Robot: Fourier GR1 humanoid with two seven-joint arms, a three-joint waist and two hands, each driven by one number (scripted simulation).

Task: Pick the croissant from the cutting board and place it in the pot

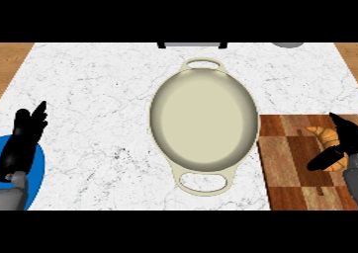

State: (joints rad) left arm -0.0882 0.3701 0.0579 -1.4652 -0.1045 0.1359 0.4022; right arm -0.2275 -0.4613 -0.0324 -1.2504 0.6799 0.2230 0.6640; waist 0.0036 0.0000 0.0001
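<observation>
Croissant: located on the cutting board, right of the pot.
Right hand: held open over the croissant.
Left hand: held open, near left of the counter.

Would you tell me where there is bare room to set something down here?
Widest bare counter: between the left hand and the pot, up to the far edge. A smaller patch lies beyond the cutting board, right of the pot. The pot is empty too. Crowded: the board's right side, where the right hand is held open over the croissant.
</observation>
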